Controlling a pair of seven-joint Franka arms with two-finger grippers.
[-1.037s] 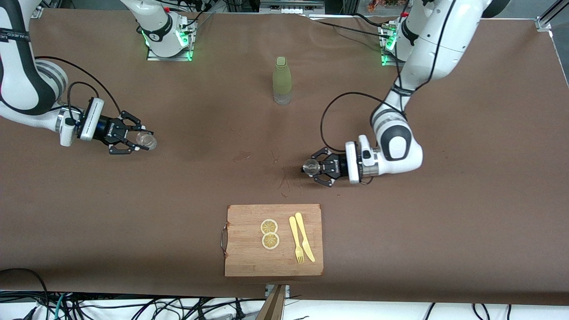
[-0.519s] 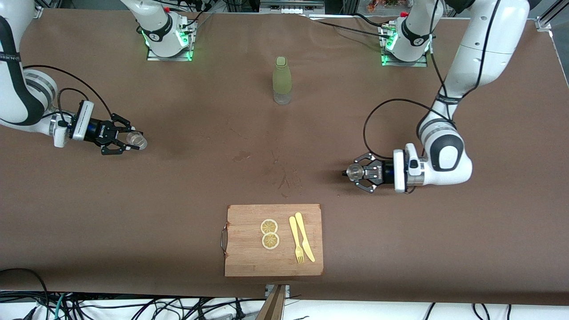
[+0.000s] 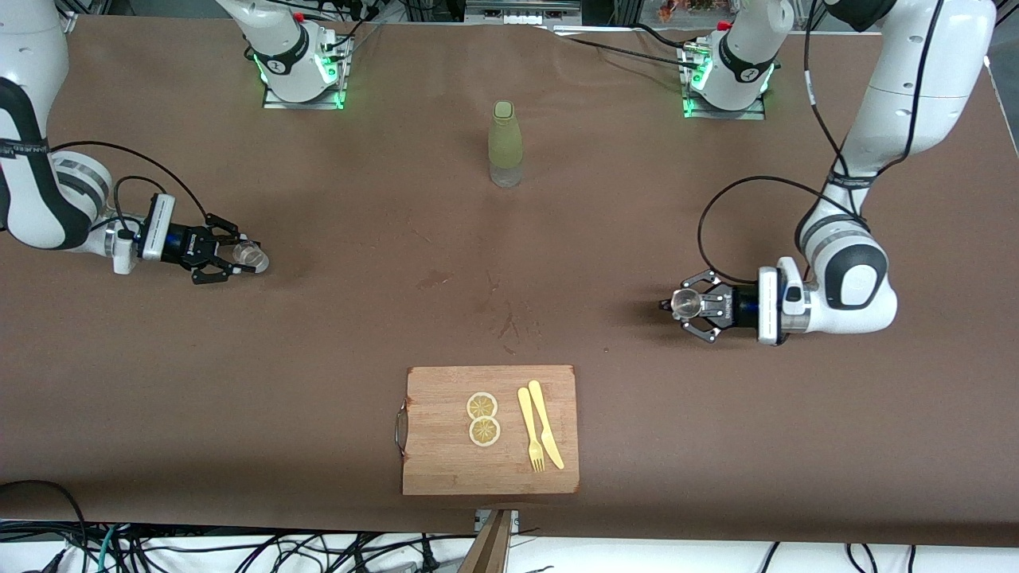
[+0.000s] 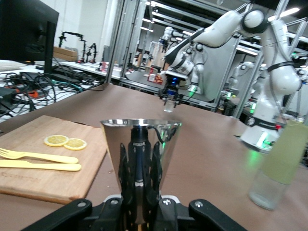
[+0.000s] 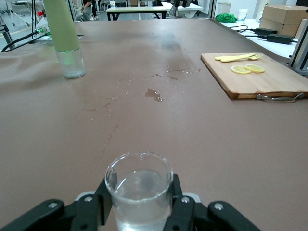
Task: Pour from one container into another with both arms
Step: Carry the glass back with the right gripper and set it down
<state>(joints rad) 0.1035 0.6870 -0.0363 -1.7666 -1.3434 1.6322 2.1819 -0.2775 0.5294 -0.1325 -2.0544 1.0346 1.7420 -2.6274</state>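
At mid-left of the front view the glass cup [image 3: 253, 256] is clamped upright in the right gripper [image 3: 231, 256]. At mid-right the steel jigger [image 3: 685, 303] is gripped by the left gripper [image 3: 694, 306]. Both containers are held well apart near opposite table ends, so whether any pouring has been done cannot be told.

My table [image 3: 318, 358] wears a plain brown cover with a few darker stains near its middle. My glass cup [image 5: 139, 190] is clear and colourless. My jigger [image 4: 140, 159] is shiny steel, mirroring the black fingers [image 4: 137, 178] beneath it. Both my arms are white with black bands, and green lights glow at their bases. The bottle [image 3: 505, 143] is pale olive-green on top and clear at the bottom. The cutting board [image 3: 489, 430] near the table's front edge is light tan wood with a grey metal handle; on it lie two yellow lemon slices [image 3: 482, 419], a pale yellow fork [image 3: 530, 430] and knife [image 3: 546, 423].
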